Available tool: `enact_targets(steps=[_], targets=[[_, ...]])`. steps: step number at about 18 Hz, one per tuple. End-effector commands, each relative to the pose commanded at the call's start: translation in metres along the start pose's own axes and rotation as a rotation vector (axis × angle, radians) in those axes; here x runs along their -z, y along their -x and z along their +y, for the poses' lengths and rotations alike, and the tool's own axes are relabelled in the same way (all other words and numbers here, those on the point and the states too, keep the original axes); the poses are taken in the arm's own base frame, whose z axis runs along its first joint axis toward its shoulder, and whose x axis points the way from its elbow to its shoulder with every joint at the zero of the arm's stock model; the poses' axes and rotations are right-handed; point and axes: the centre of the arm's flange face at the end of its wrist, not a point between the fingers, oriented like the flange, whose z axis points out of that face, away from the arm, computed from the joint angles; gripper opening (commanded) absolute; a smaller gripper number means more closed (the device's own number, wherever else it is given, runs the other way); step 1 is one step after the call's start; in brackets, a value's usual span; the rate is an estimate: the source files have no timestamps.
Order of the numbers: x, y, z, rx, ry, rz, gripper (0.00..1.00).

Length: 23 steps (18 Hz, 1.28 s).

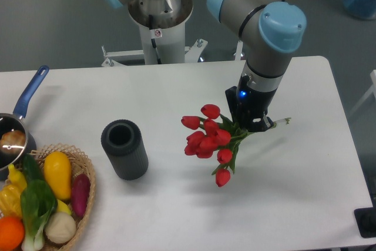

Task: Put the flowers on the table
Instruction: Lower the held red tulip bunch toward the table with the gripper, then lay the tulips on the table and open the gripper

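Note:
The flowers (207,138) are a bunch of red tulip buds with green stems and leaves, right of the table's middle. The buds point left and down; the stem ends stick out to the right near the gripper. My gripper (254,123) is shut on the stems from above. The shadow under the buds suggests the bunch hangs just over the white table (176,204), but I cannot tell if any bud touches it. The fingertips are hidden behind the gripper body and the leaves.
A black cylinder (124,149) stands upright left of the flowers. A wicker basket (88,187) with colourful vegetables is at the front left corner. A pan with a blue handle (29,94) sits at the left edge. The robot base (158,22) stands behind the table.

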Motion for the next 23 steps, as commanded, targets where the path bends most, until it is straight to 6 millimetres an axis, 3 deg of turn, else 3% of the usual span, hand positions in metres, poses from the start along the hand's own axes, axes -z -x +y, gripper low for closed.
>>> enact_targets(steps=[2, 8, 13, 17, 21, 22, 23], targets=[[-0.012, -0.002, -0.011, -0.024, 0.033, 0.019, 0.02], [-0.033, -0.001, -0.011, -0.03, 0.031, 0.053, 0.11], [-0.065, 0.001, -0.004, -0.033, 0.034, 0.054, 0.2], [-0.073, 0.001, 0.008, -0.044, 0.037, 0.071, 0.32], [-0.068, 0.003, 0.031, -0.053, 0.036, 0.067, 0.74], [-0.067, 0.003, 0.033, -0.052, 0.036, 0.065, 0.8], [-0.065, 0.004, 0.033, -0.051, 0.036, 0.059, 1.0]])
